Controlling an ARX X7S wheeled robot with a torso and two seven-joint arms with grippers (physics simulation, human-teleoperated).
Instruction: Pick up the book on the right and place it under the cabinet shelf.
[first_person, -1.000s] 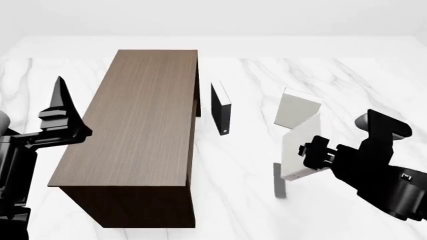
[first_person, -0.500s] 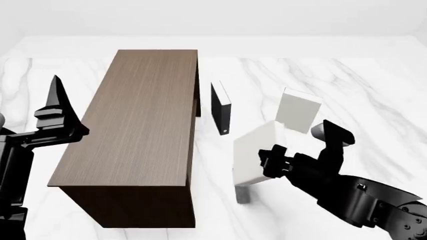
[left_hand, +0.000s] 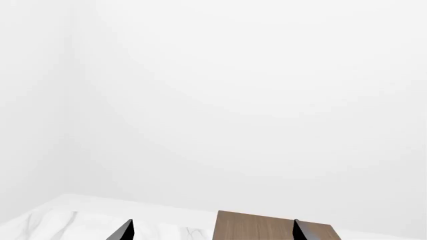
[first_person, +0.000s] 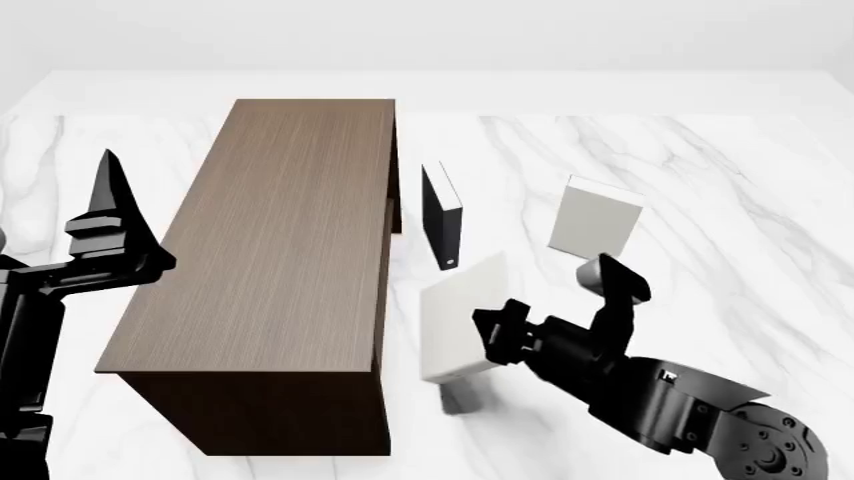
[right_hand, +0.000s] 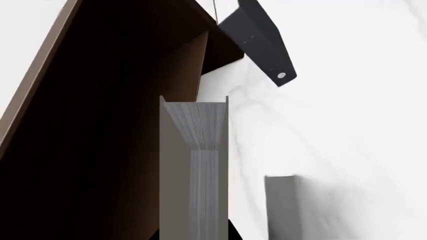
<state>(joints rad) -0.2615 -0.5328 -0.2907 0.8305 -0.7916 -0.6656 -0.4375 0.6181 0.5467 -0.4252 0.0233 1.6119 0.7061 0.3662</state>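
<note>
Left wrist view: the left gripper (left_hand: 210, 234) shows only spread fingertips over the cabinet (left_hand: 273, 227).

Head view: the right gripper (first_person: 497, 335) clasps the book (first_person: 461, 315) (lifted, upright), just beside the cabinet (first_person: 287, 240).

Right wrist view: the book's (right_hand: 195, 165) page edge faces the camera, beside the cabinet's dark opening.

The thin off-white hardcover book (first_person: 463, 318) is held upright, raised off the white marble surface, with a shadow cast beneath it. It is tilted slightly and positioned just right of the near end of the large dark brown wood-grain rectangular cabinet shelf (first_person: 274, 250). Its grey page edges (right_hand: 200, 165) are seen beside the cabinet's dark open underside (right_hand: 100, 125).
</note>
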